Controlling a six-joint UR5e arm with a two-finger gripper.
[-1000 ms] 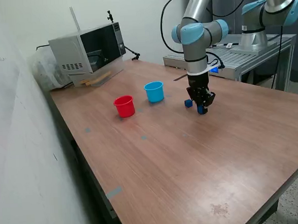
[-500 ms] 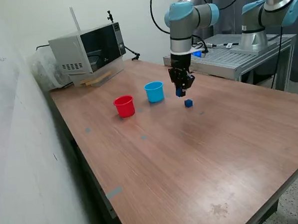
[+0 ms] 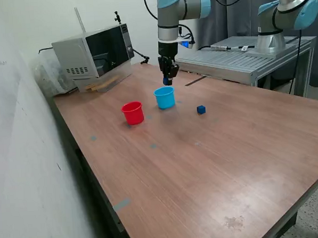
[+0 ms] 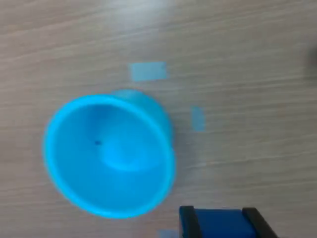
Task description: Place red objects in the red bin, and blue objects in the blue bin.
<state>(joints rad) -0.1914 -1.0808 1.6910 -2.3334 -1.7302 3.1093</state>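
My gripper hangs just above the light-blue cup, shut on a dark-blue cube. In the wrist view the cube sits between my two black fingers, beside the rim of the light-blue cup, whose inside shows no cube. A second dark-blue cube lies on the table to the exterior view's right of that cup. The red cup stands to the exterior view's left of the light-blue one. No red cubes are in view.
A microwave stands at the back of the wooden table. A second robot arm stands on a metal bench at the exterior view's right. Pale tape marks lie on the table near the cup.
My gripper has lifted one dark-blue cube off the table and carried it toward the exterior view's left to above the light-blue cup. The other blue cube stayed put.
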